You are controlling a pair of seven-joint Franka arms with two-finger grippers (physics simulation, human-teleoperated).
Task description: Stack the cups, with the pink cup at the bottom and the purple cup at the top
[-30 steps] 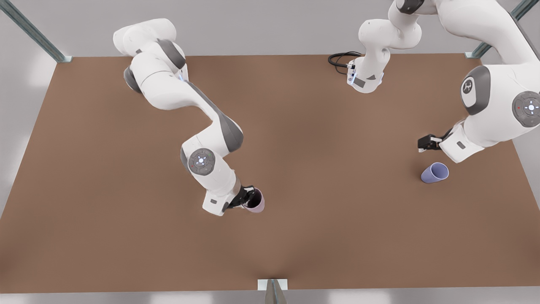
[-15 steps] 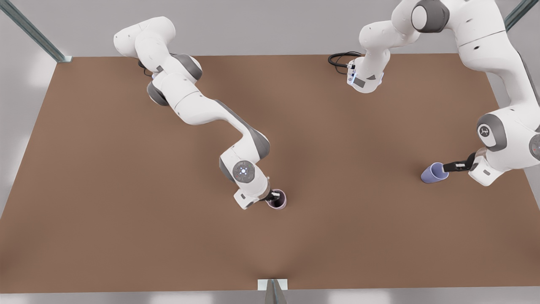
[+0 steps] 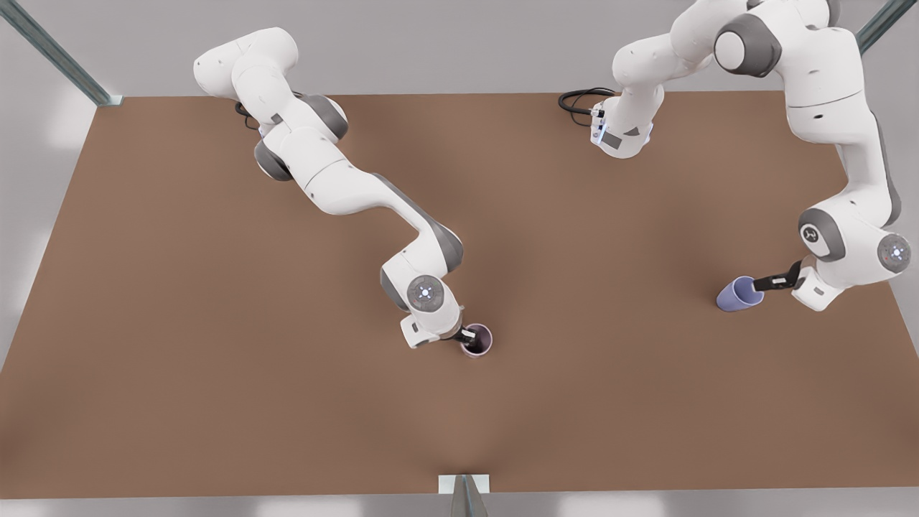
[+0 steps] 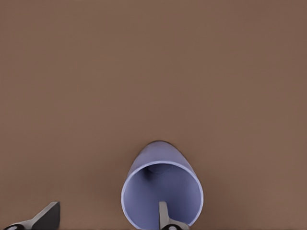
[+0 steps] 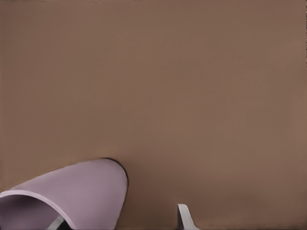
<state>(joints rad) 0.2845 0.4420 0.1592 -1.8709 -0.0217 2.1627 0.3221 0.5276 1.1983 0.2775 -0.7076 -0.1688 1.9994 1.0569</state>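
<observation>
The pink cup point(image 3: 479, 343) stands on the brown table point(image 3: 215, 323) near the middle front. My right gripper point(image 3: 470, 335) is at its rim, open, with one finger inside the cup and the other outside, clear of the wall. In the right wrist view the pink cup point(image 5: 81, 191) sits beside the outer fingertip point(image 5: 184, 216). The purple cup point(image 3: 736, 294) stands at the front view's right. My left gripper point(image 3: 762, 286) is open across its rim. The left wrist view looks into the purple cup point(image 4: 160, 191), with one finger inside point(image 4: 164, 215) and the other well outside.
A black cable point(image 3: 581, 100) coils by the arm base at the table's back edge. A metal bracket point(image 3: 464, 488) sits at the front edge. Bare table lies between the two cups.
The right gripper moved the pink cup toward the front view's right, to mid-table. The left gripper swung down to the purple cup and slipped one finger into its mouth; that cup stayed put.
</observation>
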